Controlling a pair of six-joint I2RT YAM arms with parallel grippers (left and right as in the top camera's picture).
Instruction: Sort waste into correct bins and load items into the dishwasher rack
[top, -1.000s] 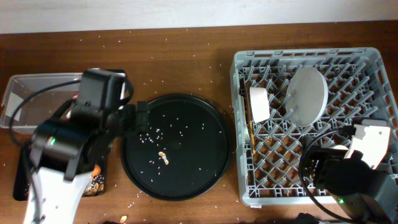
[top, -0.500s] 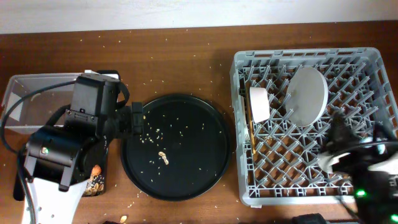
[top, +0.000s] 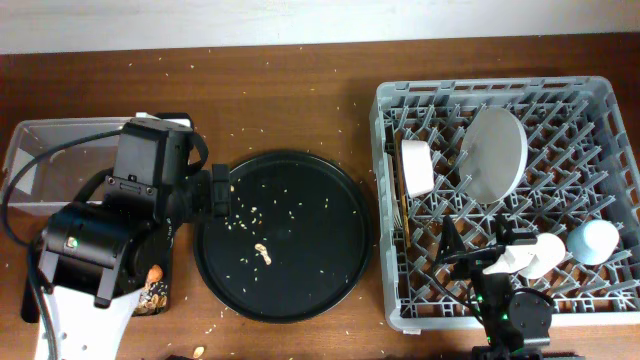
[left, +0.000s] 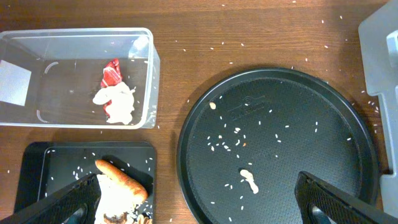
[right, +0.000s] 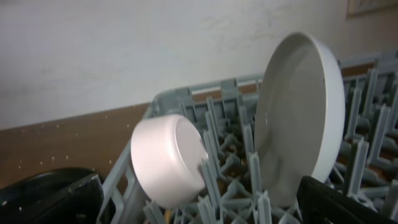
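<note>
In the left wrist view the clear tub holds the red wrapper and white tissue. The shallow black tray holds the carrot and food scraps. My left gripper is open and empty above the gap between that tray and the round tray; in the overhead view it is at the round tray's left rim. The grey rack holds the plate, cream cup, bowl, light-blue cup and chopstick. My right gripper is open and empty, low above the rack, facing the cup and plate.
The large round black tray sits mid-table with scattered rice and a beige scrap. Rice grains are scattered over the wooden table. A wall runs along the far edge. The left arm covers part of the tub and the black tray in the overhead view.
My right arm has swung from the rack's front right corner to its front middle, uncovering the bowl and light-blue cup. My left arm shifted slightly a second ago and has since held still.
</note>
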